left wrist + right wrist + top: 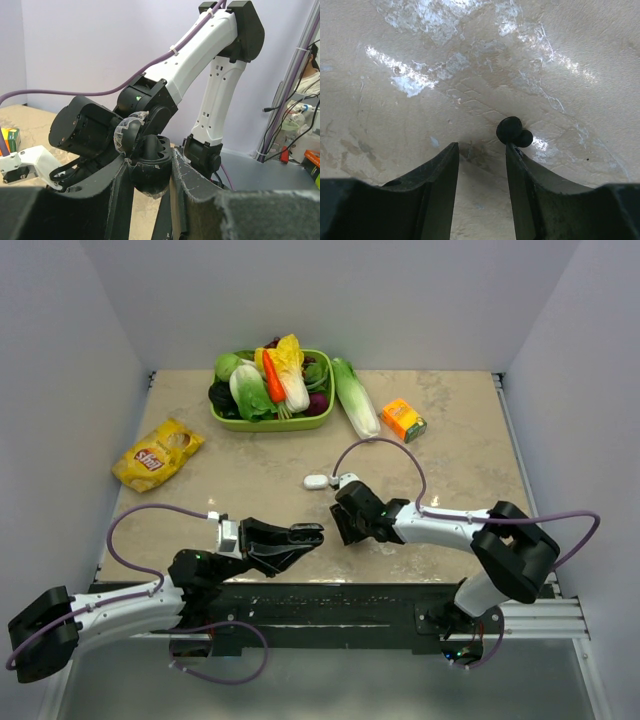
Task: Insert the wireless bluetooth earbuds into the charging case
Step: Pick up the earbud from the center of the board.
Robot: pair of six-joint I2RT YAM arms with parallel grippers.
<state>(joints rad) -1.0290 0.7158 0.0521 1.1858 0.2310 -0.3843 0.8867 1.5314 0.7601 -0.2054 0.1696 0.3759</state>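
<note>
In the left wrist view a black charging case (150,172) with its lid (127,134) flipped up sits clamped between my left fingers. My left gripper (308,533) holds it above the table's near middle, shut on it. Just to its right, my right gripper (342,527) points down at the table. In the right wrist view its jaws stand open around bare table, and my right gripper (481,150) has nothing between its fingers. One glossy black earbud (514,132) lies on the table, touching the tip of the right finger (520,170). Other earbuds do not show.
A small white oval object (316,481) lies just beyond the right gripper. Farther back are a green basket (225,421) of vegetables, a loose cabbage (355,397), an orange carton (404,420) and a yellow chips bag (158,453) at left. Walls enclose the table.
</note>
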